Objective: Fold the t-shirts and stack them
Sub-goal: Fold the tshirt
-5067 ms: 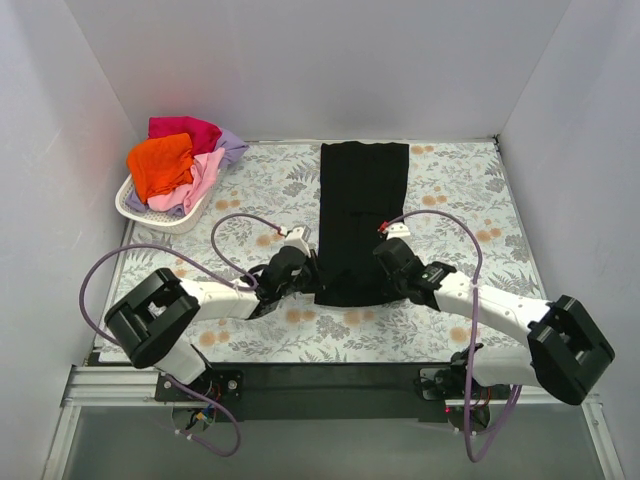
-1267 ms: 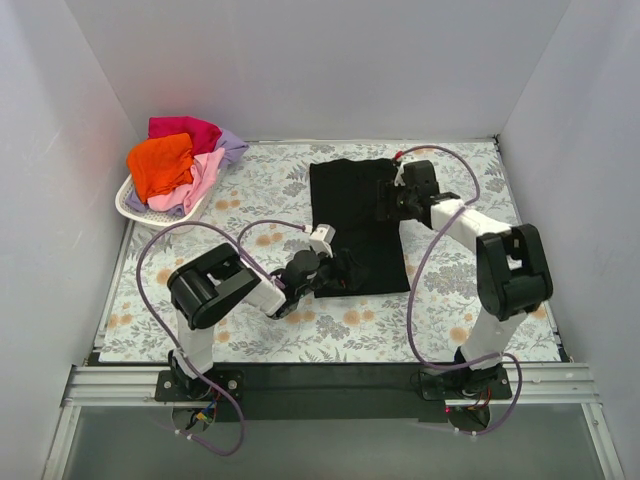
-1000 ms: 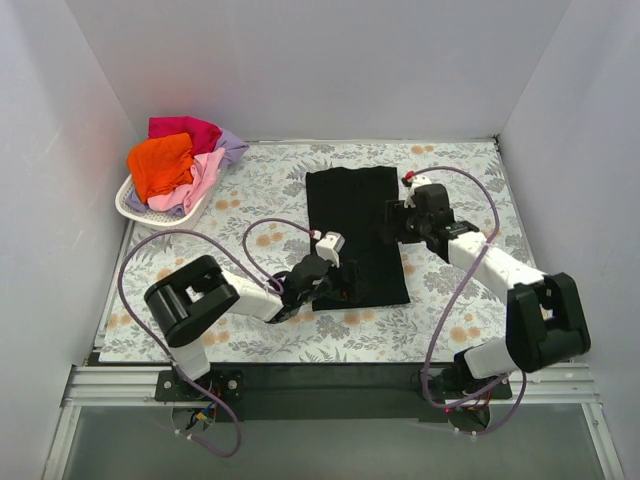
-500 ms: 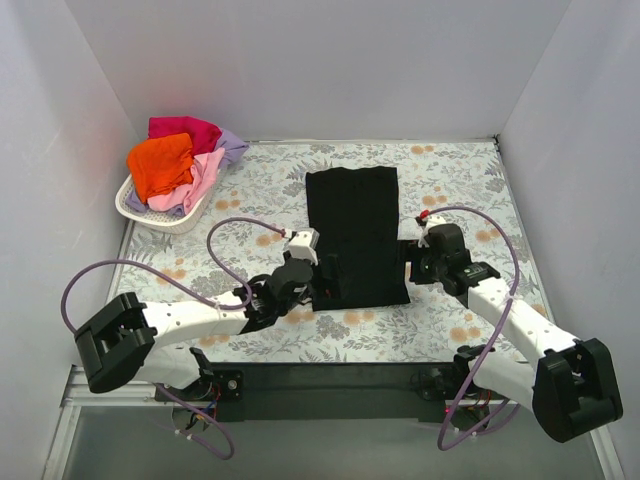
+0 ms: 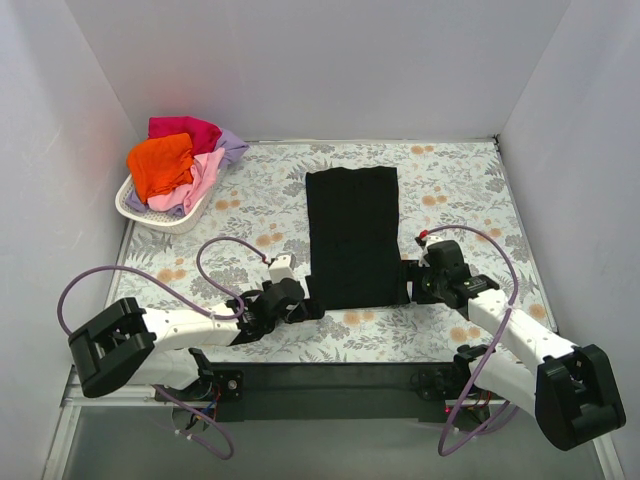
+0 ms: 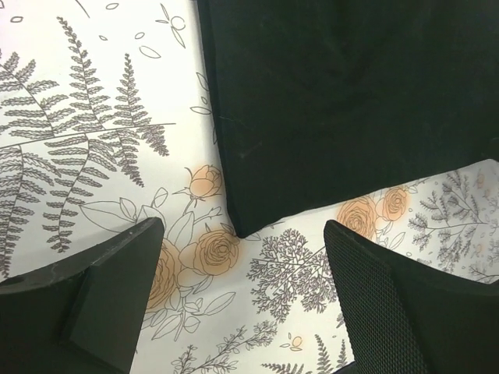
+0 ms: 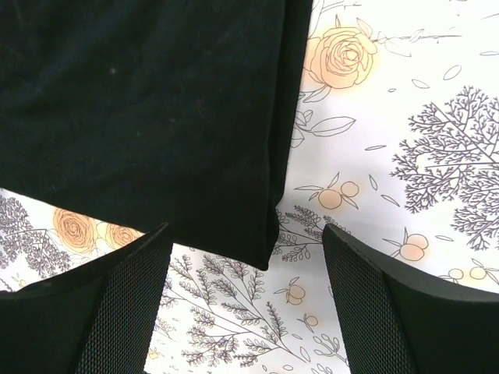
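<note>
A large black t-shirt lies flat on the flowered table as a folded rectangle. My left gripper stands open just off its near left corner, and that corner of the black t-shirt shows between the fingers in the left wrist view, left gripper holding nothing. My right gripper stands open at the near right corner; in the right wrist view the black t-shirt ends between the empty fingers of the right gripper. Orange, magenta-red, pink and lavender t-shirts are heaped at the back left.
The coloured shirts sit in a white lattice basket by the left wall. White walls close the table on three sides. Purple cables loop from both arms over the near part of the table.
Both arms have drawn back toward the near edge. The right gripper came down from the shirt's far right side to its near right corner. The shirt has stayed flat.
</note>
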